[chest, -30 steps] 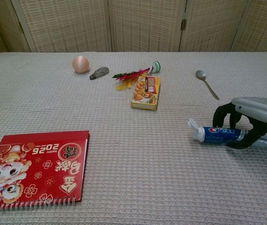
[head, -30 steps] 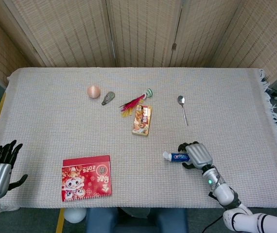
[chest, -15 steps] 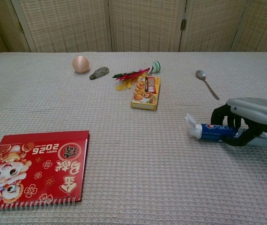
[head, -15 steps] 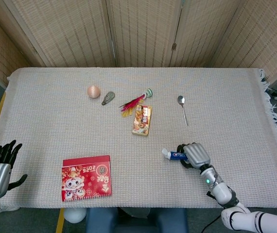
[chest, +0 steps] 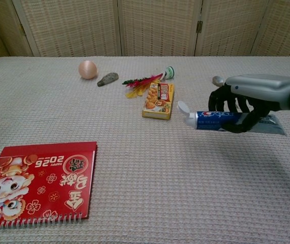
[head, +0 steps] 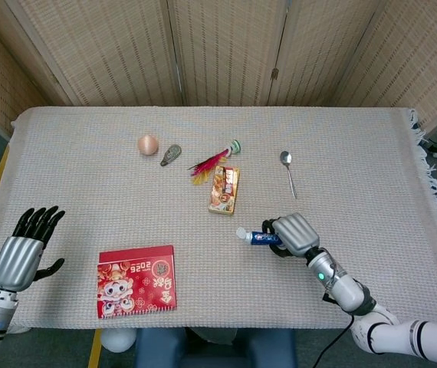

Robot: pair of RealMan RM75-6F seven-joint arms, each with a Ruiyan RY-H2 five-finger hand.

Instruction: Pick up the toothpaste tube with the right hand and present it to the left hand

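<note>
My right hand grips the blue and white toothpaste tube, holding it clear above the table with its white cap pointing left. The tube's flat tail sticks out to the right under the hand in the chest view. My left hand hovers at the table's left front edge, fingers spread, holding nothing. It does not show in the chest view.
A red 2026 notebook lies front left. A snack box, feather shuttlecock, peach ball, small grey object and spoon lie toward the back on the white cloth.
My right hand has lifted the toothpaste tube off the cloth and carried it left. My left hand has risen and moved inward toward the table.
</note>
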